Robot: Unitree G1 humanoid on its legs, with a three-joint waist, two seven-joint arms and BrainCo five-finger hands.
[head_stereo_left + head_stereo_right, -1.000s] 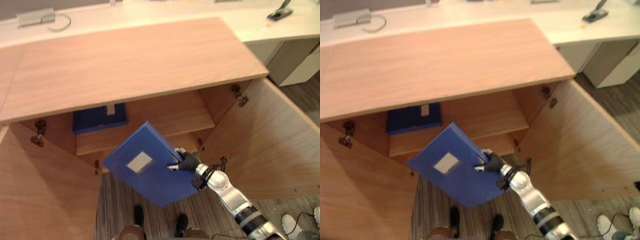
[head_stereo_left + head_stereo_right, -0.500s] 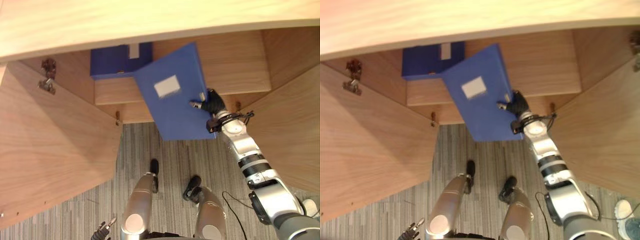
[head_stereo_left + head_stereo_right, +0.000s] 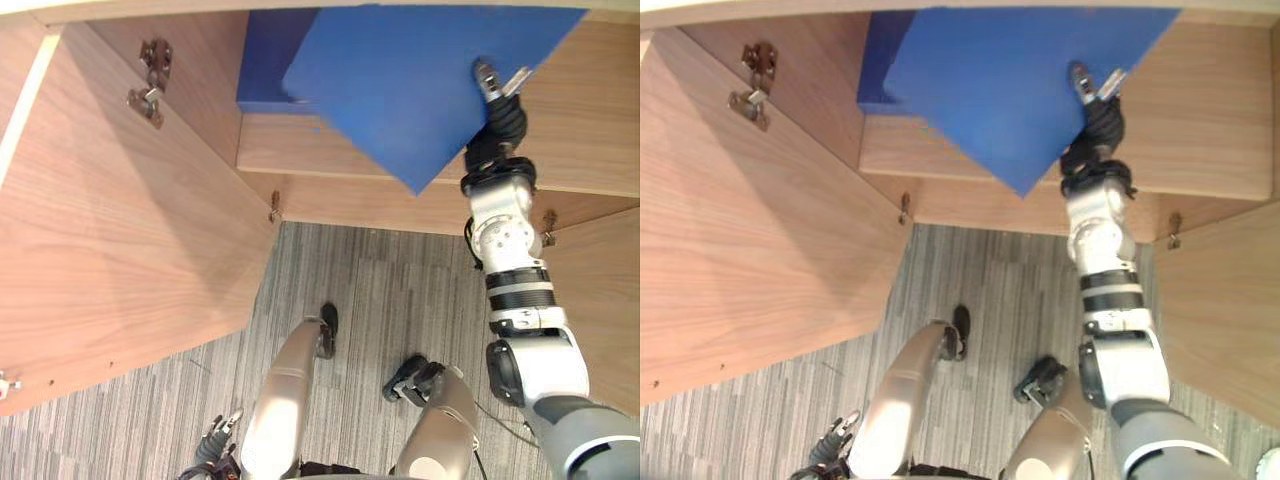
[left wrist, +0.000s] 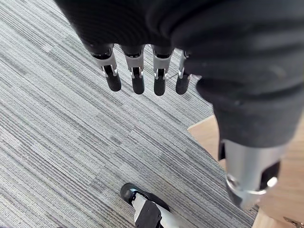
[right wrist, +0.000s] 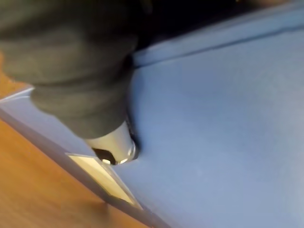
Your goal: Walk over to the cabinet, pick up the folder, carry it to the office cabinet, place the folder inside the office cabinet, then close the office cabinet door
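Observation:
The blue folder is tilted in the open office cabinet, its far part under the cabinet top and its near corner hanging over the shelf's front edge. My right hand grips its right edge, the thumb pressed on the upper face and the fingers hidden beneath. My left hand hangs low over the carpet beside my leg, fingers straight and holding nothing; it also shows as the left hand.
A second dark blue folder lies at the back left of the shelf, partly under the held one. The left door stands wide open with its hinge; the right door is open too. Grey striped carpet lies between them.
The view has tipped down towards the floor. Against the cabinet, my right hand has pushed the folder further in over the shelf, so its label has gone under the cabinet top.

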